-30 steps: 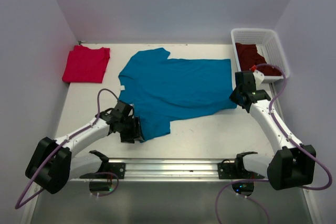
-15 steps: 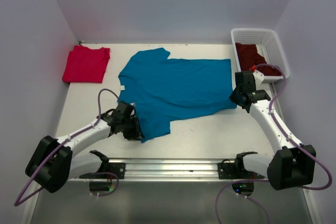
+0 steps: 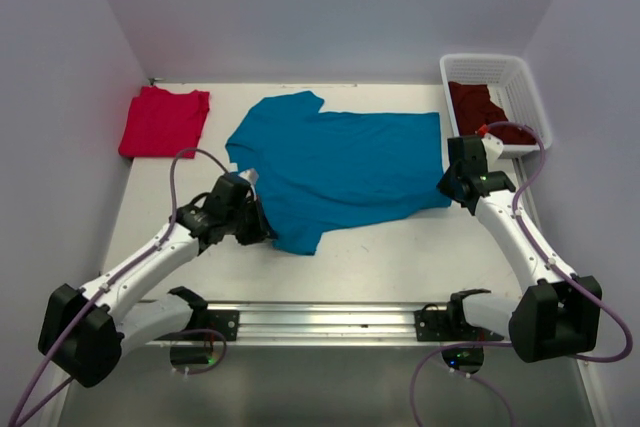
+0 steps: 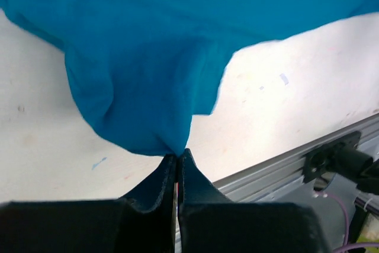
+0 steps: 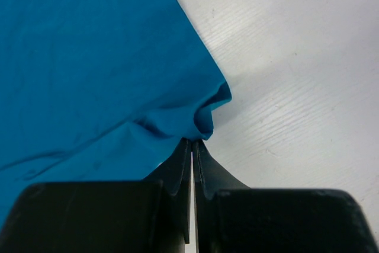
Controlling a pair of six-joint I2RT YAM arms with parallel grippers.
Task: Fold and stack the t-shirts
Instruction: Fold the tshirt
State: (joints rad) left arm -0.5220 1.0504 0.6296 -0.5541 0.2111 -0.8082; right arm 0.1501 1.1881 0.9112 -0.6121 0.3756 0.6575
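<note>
Far left, at the back corner of the table (image 3: pixel 400 257), we see the red t-shirt (image 3: pixel 164 122). It is folded into a flat square, well apart from both arms.

Next, the left gripper (image 3: pixel 258 230) sits at the near-left sleeve of the teal t-shirt (image 3: pixel 340 162). In the wrist view its fingers (image 4: pixel 155 188) are pressed together with no visible gap, pinching the sleeve edge. The cloth gathers into a point right at the tips and bulges in a soft fold above them. That fold is clear of the table.

The teal t-shirt lies spread across mid-table, collar end to the left and hem to the right, mostly flat apart from the two gripped spots.

The right gripper (image 3: pixel 446 185) is at the near-right hem corner. Its fingers (image 5: pixel 176 167) are closed tight on the corner, and the hem curls into a small roll just beyond the tips.

Far right, the white lattice basket (image 3: pixel 535 107) stands at the back corner with the maroon t-shirts (image 3: pixel 478 107) crumpled inside — count unclear. The right wrist is just beside the basket's near end.
</note>
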